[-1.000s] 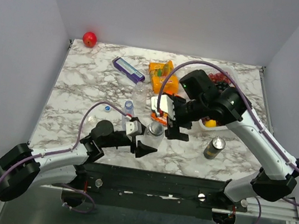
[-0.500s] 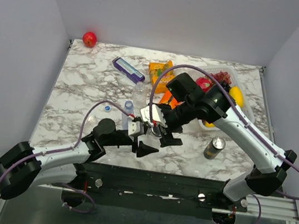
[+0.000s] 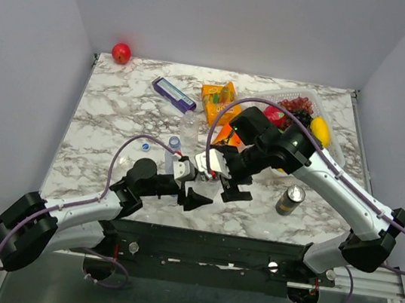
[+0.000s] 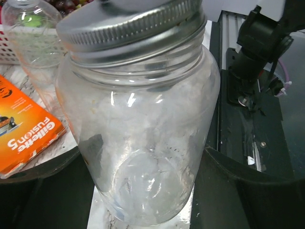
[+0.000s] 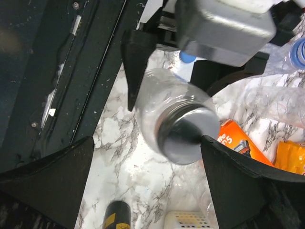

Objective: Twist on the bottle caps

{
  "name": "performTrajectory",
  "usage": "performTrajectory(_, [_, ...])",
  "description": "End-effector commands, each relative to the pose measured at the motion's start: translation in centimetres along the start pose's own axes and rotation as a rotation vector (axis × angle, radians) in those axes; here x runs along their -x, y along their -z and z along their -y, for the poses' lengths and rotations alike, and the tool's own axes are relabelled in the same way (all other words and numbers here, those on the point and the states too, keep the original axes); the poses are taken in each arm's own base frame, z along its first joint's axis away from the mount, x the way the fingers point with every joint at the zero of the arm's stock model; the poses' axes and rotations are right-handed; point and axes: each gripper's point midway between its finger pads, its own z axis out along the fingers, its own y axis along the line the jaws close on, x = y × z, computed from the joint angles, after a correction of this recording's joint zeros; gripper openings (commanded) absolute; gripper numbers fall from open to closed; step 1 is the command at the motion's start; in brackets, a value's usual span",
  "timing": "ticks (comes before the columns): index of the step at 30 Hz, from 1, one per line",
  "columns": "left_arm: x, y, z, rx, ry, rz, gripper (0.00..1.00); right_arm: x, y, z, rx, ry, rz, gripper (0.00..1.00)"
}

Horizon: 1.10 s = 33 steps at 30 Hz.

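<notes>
A clear glass jar (image 4: 143,119) with a silver metal lid (image 5: 188,131) is held up above the marble at the front. My left gripper (image 4: 143,157) is shut on the jar's body, both fingers against its sides. My right gripper (image 5: 147,140) is open, hovering over the lid with wide gaps on both sides. In the top view the left gripper (image 3: 198,189) and the right gripper (image 3: 232,191) crowd the jar and mostly hide it. A slim clear bottle with no cap on stands just left of them. Another clear bottle (image 3: 189,124) stands behind. A loose blue cap (image 3: 145,145) lies further left.
A dark drink can (image 3: 289,199) stands right of the grippers. An orange Gillette box (image 4: 24,136) lies behind the jar. A white basket (image 3: 317,150) holds fruit at the back right. An orange packet (image 3: 217,96), a purple box (image 3: 174,94) and a red ball (image 3: 121,52) lie at the back.
My right gripper has swung left and nearer, from beside the jar to over its lid. The left gripper and the jar have stayed in place.
</notes>
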Motion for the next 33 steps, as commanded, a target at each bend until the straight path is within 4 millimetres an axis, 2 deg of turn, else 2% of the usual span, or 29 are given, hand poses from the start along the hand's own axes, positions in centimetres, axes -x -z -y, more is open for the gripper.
performTrajectory(1, [3.0, 0.0, -2.4, 0.091, -0.03, 0.096, 0.0, -0.6, 0.6, -1.8, 0.005, -0.062, -0.014, 1.0])
performTrajectory(10, [2.8, 0.0, -2.7, 0.096, -0.014, 0.09, 0.0, 0.4, 0.4, -2.2, 0.016, -0.086, 0.008, 1.0])
performTrajectory(14, [2.6, 0.1, -2.6, 0.091, -0.021, 0.084, 0.0, 1.0, 0.9, -1.6, -0.021, -0.095, 0.023, 1.0])
performTrajectory(22, [1.6, 0.0, -1.4, 0.022, -0.067, 0.048, 0.0, 2.3, 2.9, 1.7, -0.167, -0.057, 0.012, 1.0])
performTrajectory(26, [1.7, -0.2, -0.9, -0.009, -0.058, 0.04, 0.0, 2.1, 2.5, 2.9, -0.199, -0.009, 0.001, 1.0])
performTrajectory(33, [2.0, -0.5, -0.2, -0.05, -0.054, 0.035, 0.0, 2.2, 1.5, 2.4, -0.13, 0.063, 0.013, 1.0])
